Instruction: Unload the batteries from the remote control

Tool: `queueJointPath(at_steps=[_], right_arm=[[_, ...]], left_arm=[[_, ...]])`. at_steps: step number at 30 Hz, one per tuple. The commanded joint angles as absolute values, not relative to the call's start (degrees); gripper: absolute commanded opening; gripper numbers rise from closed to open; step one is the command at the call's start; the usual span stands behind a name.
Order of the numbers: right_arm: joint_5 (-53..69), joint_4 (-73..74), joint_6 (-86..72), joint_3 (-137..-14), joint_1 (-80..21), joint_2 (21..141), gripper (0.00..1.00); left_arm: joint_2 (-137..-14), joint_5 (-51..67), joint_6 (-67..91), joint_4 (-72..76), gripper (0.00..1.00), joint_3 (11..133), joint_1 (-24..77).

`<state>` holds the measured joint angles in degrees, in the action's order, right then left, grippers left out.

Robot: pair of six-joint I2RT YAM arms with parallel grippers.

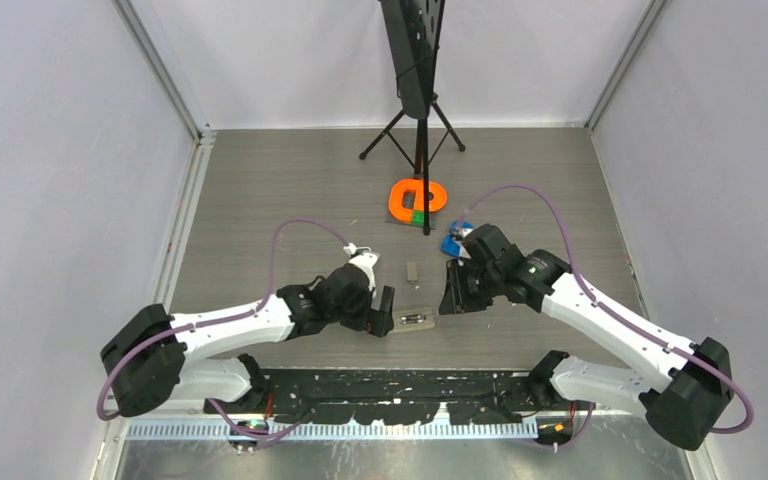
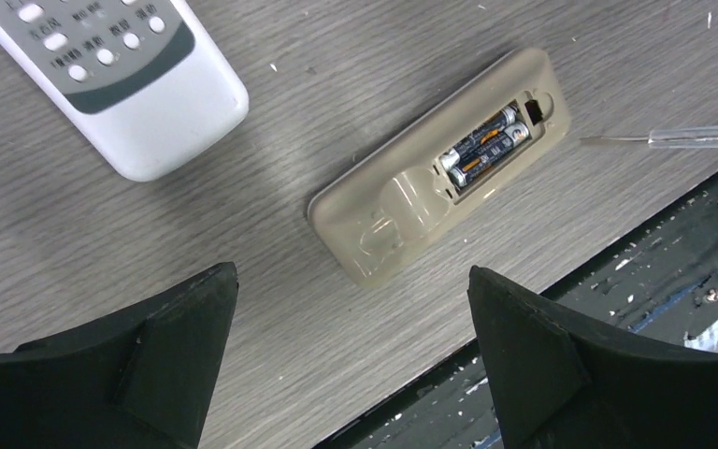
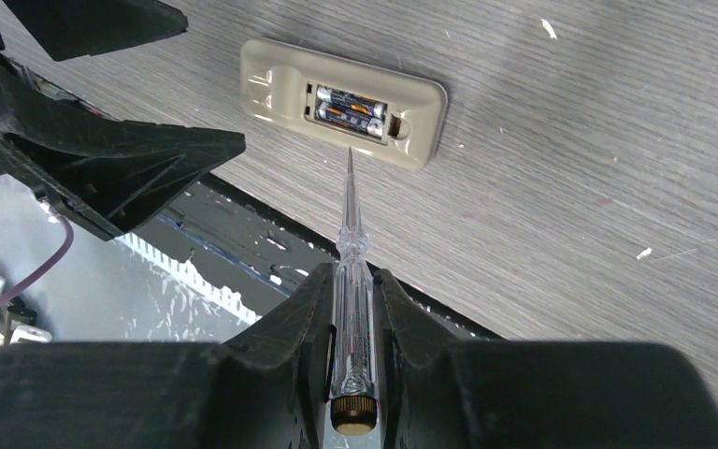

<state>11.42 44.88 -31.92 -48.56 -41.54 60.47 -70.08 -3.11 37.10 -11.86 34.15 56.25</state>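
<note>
Batteries (image 3: pixel 351 106): two slim dark cells side by side, seated in the open bay of the beige remote control (image 3: pixel 271 79), which lies back-up on the table (image 3: pixel 570 234). The bay is just ahead of the tip of the clear-handled stick tool (image 3: pixel 351 234). The tip is right at the remote's near edge; can't tell if it touches.

Right gripper (image 3: pixel 352 281): clamped on the tool's handle, shaft pointing straight ahead. Left gripper (image 2: pixel 351 281): jaws spread wide, nothing held, hovering with the remote's scooped end just ahead between the fingers.

Handling guess: the cells are light, rigid, smooth and round, so they'll roll once free. The spring contacts likely hold them in. My fingers look too fat for the bay. I'd lever one cell's end up with the tip, then pinch across mid-barrel. The remote is light too and may skate unless the left gripper pins it.

White remote (image 2: pixel 122 75): ahead-left of the left gripper, well apart.
</note>
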Motion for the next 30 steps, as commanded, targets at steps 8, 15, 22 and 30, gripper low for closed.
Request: queueJointPath(at_steps=[8,15,22,30], right_arm=[[12.30,36.51,-32.53,-46.93,-42.00,62.77,0.00],[12.47,38.08,-28.31,-46.86,-42.44,62.82,0.00],[11.08,41.03,-24.78,-47.50,-43.19,63.87,0.00],[9.91,39.09,-23.23,-46.66,-45.05,65.01,0.00]], left_arm=[[-72.19,-3.14,39.01,-11.53,0.82,36.66,56.34],[-72.58,-2.61,42.35,-8.92,0.74,35.60,56.34],[-74.91,-1.74,43.30,-9.43,0.69,36.26,56.34],[-76.76,-0.85,43.64,-9.13,0.66,37.02,56.34]])
